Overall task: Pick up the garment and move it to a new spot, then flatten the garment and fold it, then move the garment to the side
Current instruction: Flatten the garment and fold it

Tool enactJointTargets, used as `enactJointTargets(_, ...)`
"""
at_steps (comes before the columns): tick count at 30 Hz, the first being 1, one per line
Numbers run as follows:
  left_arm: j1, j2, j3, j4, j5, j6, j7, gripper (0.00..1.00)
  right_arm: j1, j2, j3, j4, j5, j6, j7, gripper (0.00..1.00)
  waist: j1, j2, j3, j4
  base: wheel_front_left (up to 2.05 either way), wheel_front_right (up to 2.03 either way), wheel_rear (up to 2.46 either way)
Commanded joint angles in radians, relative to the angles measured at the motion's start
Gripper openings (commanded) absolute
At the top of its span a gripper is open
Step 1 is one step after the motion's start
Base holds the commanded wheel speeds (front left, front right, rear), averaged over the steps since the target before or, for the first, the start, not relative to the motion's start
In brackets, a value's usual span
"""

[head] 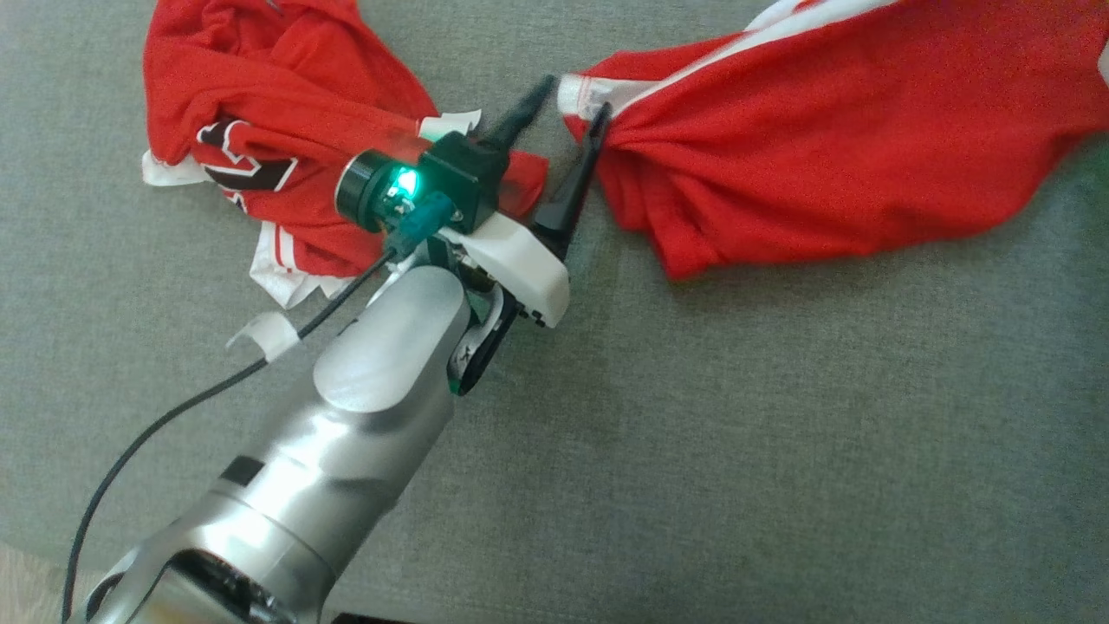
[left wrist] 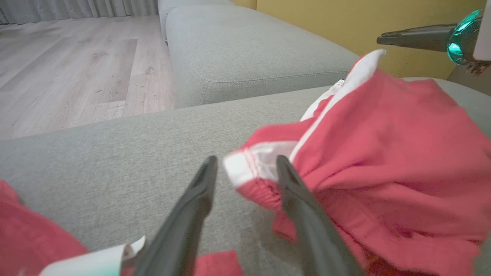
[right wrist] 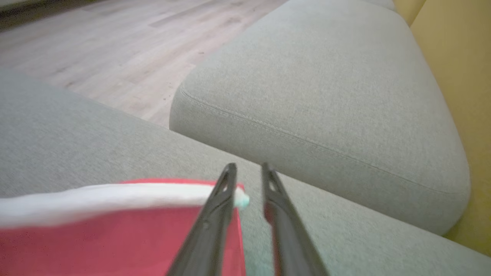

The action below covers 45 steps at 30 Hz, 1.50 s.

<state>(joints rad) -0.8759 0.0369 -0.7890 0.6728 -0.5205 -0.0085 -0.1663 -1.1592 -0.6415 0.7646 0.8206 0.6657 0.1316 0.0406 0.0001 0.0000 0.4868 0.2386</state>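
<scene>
Red garment [head: 823, 147] at spread left hand [head: 577, 94], red heap [head: 260, 87] behind, grey sofa [head: 780, 433]

Red garment [head: 823, 147], white side stripe, bunched and creased, lying on grey cushion [head: 693, 433]

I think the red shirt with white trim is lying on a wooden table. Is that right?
Not quite. The red shirt with white trim lies on a grey sofa cushion, not a wooden table. The only wood is the floor beyond the cushion, as the left wrist view shows.
</scene>
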Motion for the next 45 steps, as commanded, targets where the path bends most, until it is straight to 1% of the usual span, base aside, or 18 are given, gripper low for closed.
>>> enactJointTargets(1,-0.033,0.017,0.016,-0.017,-0.007,0.007,-0.011,1.00,-0.015,-0.002,-0.005,-0.011,0.011,-0.001,-0.018,1.00,-0.0001,0.0000,0.001,0.003,0.00,0.00,0.00)
enactJointTargets(3,-0.038,0.015,0.008,0.002,-0.020,0.011,-0.021,1.00,-0.025,0.015,-0.003,0.042,0.019,-0.001,-0.054,1.00,-0.0001,0.0000,-0.005,0.001,0.00,0.00,0.00)
enactJointTargets(7,-0.036,0.014,0.011,0.022,-0.032,0.026,-0.045,1.00,-0.017,0.037,0.017,0.082,0.037,-0.001,-0.098,1.00,-0.0001,0.0000,-0.033,-0.014,0.00,0.00,0.00)
enactJointTargets(12,-0.020,0.026,0.069,0.003,-0.050,0.063,-0.083,1.00,0.005,0.058,0.000,0.111,0.082,-0.001,-0.196,1.00,-0.0001,0.0000,-0.092,-0.047,0.00,0.00,0.00)
enactJointTargets(17,0.047,0.069,0.172,-0.092,-0.063,0.094,-0.094,1.00,0.052,0.084,-0.031,0.080,0.123,-0.001,-0.280,1.00,-0.0001,0.0000,-0.168,-0.094,0.00,0.00,0.00)
enactJointTargets(19,0.091,0.087,0.213,-0.149,-0.057,0.096,-0.095,1.00,0.078,0.092,-0.057,0.059,0.128,-0.001,-0.294,1.00,-0.0001,0.0000,-0.198,-0.113,0.00,0.00,0.00)
enactJointTargets(21,0.142,0.103,0.241,-0.193,-0.049,0.096,-0.095,1.00,0.115,0.104,-0.094,0.032,0.128,-0.001,-0.300,1.00,-0.0001,0.0000,-0.227,-0.130,0.00,0.00,0.00)
enactJointTargets(23,0.191,0.118,0.266,-0.233,-0.034,0.097,-0.095,1.00,0.157,0.123,-0.158,-0.015,0.118,-0.001,-0.301,1.00,-0.0001,0.0000,-0.255,-0.149,0.00,0.00,0.00)
enactJointTargets(28,0.330,0.129,0.329,-0.312,-0.012,0.095,-0.095,1.00,0.330,0.207,-0.324,-0.145,0.044,-0.001,-0.302,1.00,-0.0001,0.0000,-0.319,-0.193,0.00,0.00,0.00)
enactJointTargets(29,0.359,0.127,0.343,-0.323,-0.009,0.094,-0.095,1.00,0.370,0.229,-0.351,-0.169,0.025,-0.001,-0.302,1.00,-0.0001,0.0000,-0.331,-0.201,0.00,0.00,0.00)
enactJointTargets(30,0.359,0.127,0.343,-0.323,-0.009,0.094,-0.095,1.00,0.370,0.229,-0.351,-0.169,0.025,-0.001,-0.302,1.00,-0.0001,0.0000,-0.331,-0.201,0.00,0.00,0.00)
enactJointTargets(34,0.455,0.116,0.383,-0.355,0.026,0.087,-0.095,1.00,0.527,0.310,-0.454,-0.252,-0.067,-0.001,-0.302,1.00,-0.0001,0.0000,-0.366,-0.219,0.00,0.00,0.00)
enactJointTargets(36,0.497,0.107,0.398,-0.363,0.049,0.082,-0.095,1.00,0.605,0.360,-0.508,-0.278,-0.099,-0.001,-0.302,1.00,-0.0001,0.0000,-0.382,-0.224,0.00,0.00,0.00)
enactJointTargets(42,0.620,0.077,0.446,-0.377,0.108,0.053,-0.095,1.00,0.811,0.498,-0.609,-0.336,-0.216,-0.001,-0.302,1.00,-0.0001,0.0000,-0.426,-0.238,0.00,0.00,0.00)
enactJointTargets(45,0.672,0.064,0.466,-0.377,0.139,0.038,-0.095,1.00,0.886,0.541,-0.636,-0.352,-0.266,-0.001,-0.302,1.00,-0.0001,0.0000,-0.442,-0.244,0.00,0.00,0.00)
